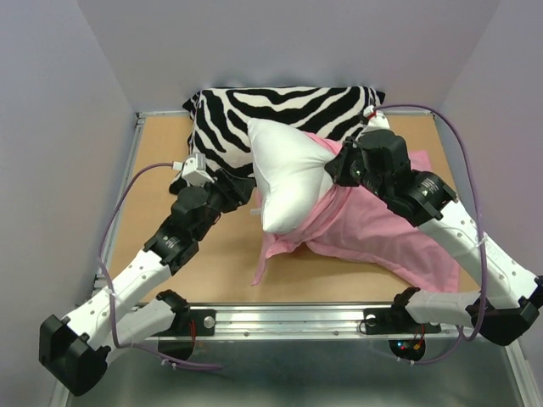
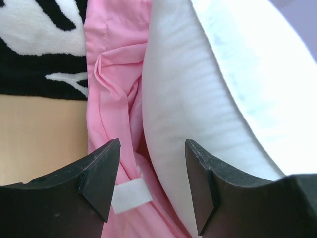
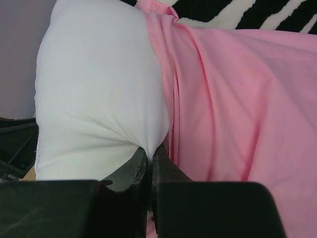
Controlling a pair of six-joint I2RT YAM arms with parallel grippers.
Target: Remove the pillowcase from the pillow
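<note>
The white pillow [image 1: 284, 174] is held up in mid-table, most of it out of the pink pillowcase [image 1: 373, 233], which drapes from its right side down onto the table. My right gripper [image 1: 335, 165] is shut on a pinch of the pillow's white fabric [image 3: 99, 99], with the pink pillowcase [image 3: 237, 99] hanging right beside it. My left gripper [image 1: 246, 193] is open at the pillow's lower left. In its wrist view the fingers straddle the pillow's edge [image 2: 198, 109] and a fold of pillowcase [image 2: 111, 99] with a small white tag [image 2: 131, 196].
A black-and-white zebra-striped cushion [image 1: 280, 110] lies at the back of the wooden table [image 1: 153, 161], behind the pillow. Grey walls close in the back and sides. A metal rail [image 1: 288, 318] runs along the near edge between the arm bases.
</note>
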